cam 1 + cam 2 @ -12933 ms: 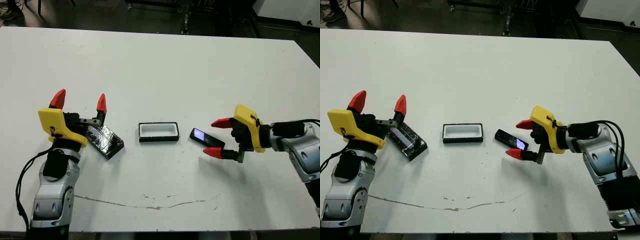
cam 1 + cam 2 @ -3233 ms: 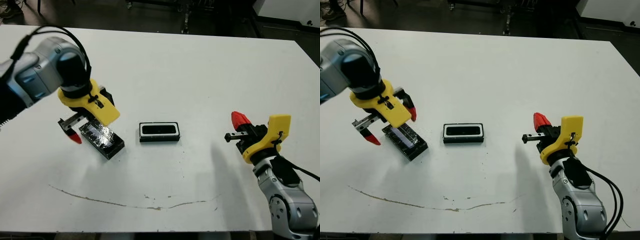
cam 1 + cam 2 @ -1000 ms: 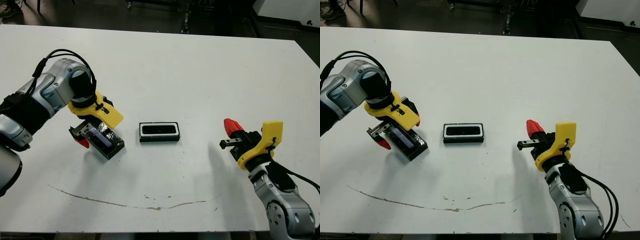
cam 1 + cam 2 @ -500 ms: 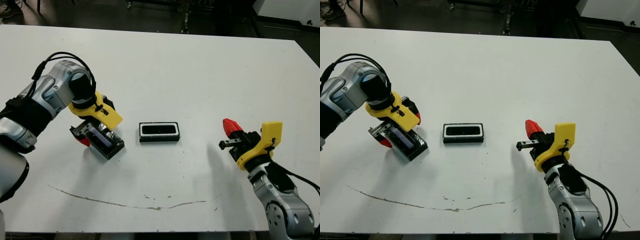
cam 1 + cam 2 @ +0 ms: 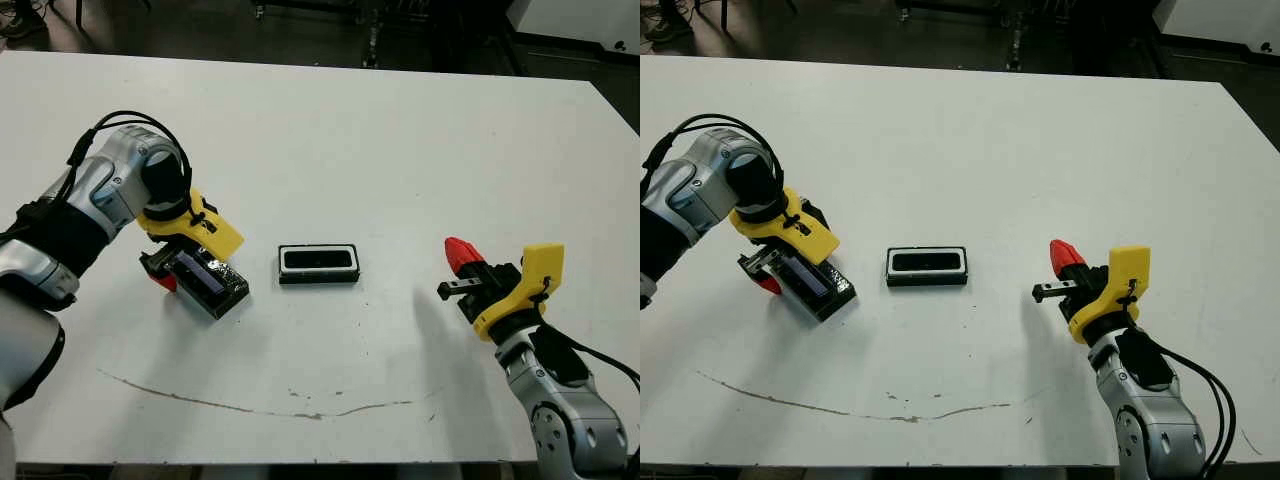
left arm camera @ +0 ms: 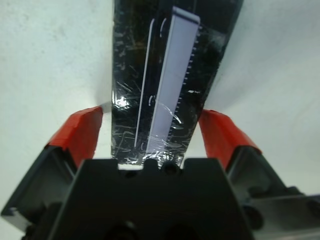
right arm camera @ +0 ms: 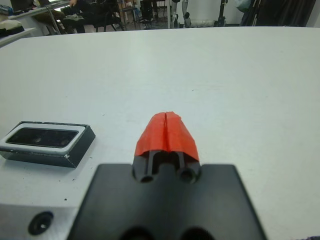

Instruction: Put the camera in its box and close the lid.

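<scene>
The left gripper [image 6: 155,135] is down at the lid [image 5: 212,282], its red fingers [image 6: 82,132] spread to either side of one end of the glossy slab without closing on it. In the middle of the table [image 5: 400,150] sits the box [image 5: 319,264] with the camera [image 5: 319,262] lying inside. Well to the right, the right gripper [image 7: 167,132] hovers with its fingers pressed together, holding nothing

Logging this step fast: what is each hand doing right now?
Left hand: open, fingers either side of the lid, not clamped.
Right hand: closed, empty.
</scene>
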### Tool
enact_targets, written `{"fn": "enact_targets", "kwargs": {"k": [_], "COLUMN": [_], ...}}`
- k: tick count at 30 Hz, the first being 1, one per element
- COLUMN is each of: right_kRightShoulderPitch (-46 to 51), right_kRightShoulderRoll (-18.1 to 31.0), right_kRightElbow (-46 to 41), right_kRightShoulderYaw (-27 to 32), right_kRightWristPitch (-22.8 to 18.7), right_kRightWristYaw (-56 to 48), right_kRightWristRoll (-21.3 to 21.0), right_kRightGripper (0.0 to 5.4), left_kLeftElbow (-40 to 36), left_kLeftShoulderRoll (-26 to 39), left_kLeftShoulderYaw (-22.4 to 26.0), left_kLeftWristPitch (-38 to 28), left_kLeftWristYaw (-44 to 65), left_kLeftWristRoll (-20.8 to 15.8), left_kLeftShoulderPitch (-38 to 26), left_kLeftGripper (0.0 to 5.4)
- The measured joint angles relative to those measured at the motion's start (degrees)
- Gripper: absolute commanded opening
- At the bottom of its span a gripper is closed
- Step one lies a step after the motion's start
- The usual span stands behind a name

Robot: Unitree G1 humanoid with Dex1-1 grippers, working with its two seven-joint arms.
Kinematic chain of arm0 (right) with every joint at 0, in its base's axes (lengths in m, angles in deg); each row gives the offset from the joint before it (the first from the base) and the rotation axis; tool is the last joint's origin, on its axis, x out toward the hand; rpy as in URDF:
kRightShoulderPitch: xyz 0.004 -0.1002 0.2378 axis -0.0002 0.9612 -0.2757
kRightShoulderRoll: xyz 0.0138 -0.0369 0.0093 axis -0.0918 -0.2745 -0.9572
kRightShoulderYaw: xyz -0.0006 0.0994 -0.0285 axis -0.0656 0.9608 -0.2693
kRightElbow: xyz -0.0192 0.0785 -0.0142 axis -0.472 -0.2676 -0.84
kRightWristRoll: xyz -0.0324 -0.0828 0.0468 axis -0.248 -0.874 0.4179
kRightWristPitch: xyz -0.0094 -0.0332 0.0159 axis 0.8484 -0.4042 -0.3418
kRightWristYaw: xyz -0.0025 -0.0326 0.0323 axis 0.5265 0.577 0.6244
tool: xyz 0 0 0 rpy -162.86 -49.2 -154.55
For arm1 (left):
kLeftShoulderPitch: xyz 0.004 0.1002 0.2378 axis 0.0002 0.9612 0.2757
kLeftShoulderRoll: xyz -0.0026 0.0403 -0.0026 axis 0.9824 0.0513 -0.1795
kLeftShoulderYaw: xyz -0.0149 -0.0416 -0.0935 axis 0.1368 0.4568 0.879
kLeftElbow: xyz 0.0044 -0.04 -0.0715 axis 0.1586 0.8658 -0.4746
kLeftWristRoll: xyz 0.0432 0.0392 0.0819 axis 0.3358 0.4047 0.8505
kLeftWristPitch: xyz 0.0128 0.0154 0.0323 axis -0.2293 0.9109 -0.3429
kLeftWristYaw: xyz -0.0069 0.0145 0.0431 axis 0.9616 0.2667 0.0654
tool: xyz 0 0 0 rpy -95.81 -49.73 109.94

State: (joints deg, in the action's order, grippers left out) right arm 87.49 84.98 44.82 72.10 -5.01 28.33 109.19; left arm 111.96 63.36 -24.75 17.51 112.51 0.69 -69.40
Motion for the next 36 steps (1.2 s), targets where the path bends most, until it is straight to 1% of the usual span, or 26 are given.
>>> {"fn": "enact_targets", "kwargs": {"k": [3,7,11,16,19,22,24,26,27,29,31,34,36], "right_kRightShoulderPitch": [0.0,0.0,0.0,-0.01,-0.01,0.01,0.0,0.0,0.01,0.03,0.04,0.06,0.06], "right_kRightShoulderRoll": [0.0,0.0,0.0,0.0,0.0,0.0,-0.01,-0.04,-0.06,-0.13,-0.15,-0.16,-0.16], "right_kRightElbow": [0.0,-0.02,-0.02,0.01,0.17,0.39,0.65,0.67,0.66,0.65,0.65,0.67,0.69], "right_kRightShoulderYaw": [0.0,0.0,-0.07,-0.32,-0.52,-0.56,-0.57,-0.63,-0.66,-0.68,-0.69,-0.8,-1.03], "right_kRightWristPitch": [-0.02,-0.03,-0.03,-0.01,-0.02,-0.01,-0.01,-0.01,-0.01,-0.02,-0.02,0.0,0.07], "right_kRightWristYaw": [0.0,0.02,0.05,0.06,0.05,0.02,-0.01,0.01,0.05,0.1,0.12,0.11,0.08], "right_kRightWristRoll": [0.02,0.03,0.01,-0.01,-0.01,0.01,0.01,0.0,0.0,0.01,0.01,-0.01,-0.02], "right_kRightGripper": [0.0,0.0,0.0,0.0,0.0,0.0,0.0,0.0,0.0,0.0,0.0,0.0,0.0], "left_kLeftElbow": [-0.07,-0.14,0.01,0.83,2.87,6.83,10.08,12.72,14.64,18.32,21.08,22.97,22.99], "left_kLeftShoulderRoll": [-0.02,-0.04,-0.02,0.05,-0.5,-1.15,-1.7,-1.95,-2.16,-2.42,-2.46,-2.48,-2.48], "left_kLeftShoulderYaw": [-0.11,-0.12,0.13,0.0,-0.15,0.24,2.25,5.93,8.65,13.88,18.04,21.6,22.65], "left_kLeftWristPitch": [2.53,4.58,5.07,5.32,6.85,7.56,7.43,6.6,6.9,9.87,12.6,15.33,17.51], "left_kLeftWristYaw": [0.01,0.01,0.01,0.01,0.0,0.0,-0.18,-1.19,-1.67,-2.17,-2.04,-1.44,-1.48], "left_kLeftWristRoll": [0.0,-0.35,-0.9,-2.53,-3.18,-4.02,-5.2,-7.09,-9.07,-12.88,-15.83,-18.38,-18.66], "left_kLeftShoulderPitch": [0.02,0.04,0.09,-0.08,-0.88,-2.29,-3.42,-4.7,-5.51,-7.2,-8.2,-8.25,-8.19], "left_kLeftGripper": [3.64,3.62,3.62,3.62,3.62,3.62,3.62,3.62,3.62,3.62,3.62,3.62,3.62]}}
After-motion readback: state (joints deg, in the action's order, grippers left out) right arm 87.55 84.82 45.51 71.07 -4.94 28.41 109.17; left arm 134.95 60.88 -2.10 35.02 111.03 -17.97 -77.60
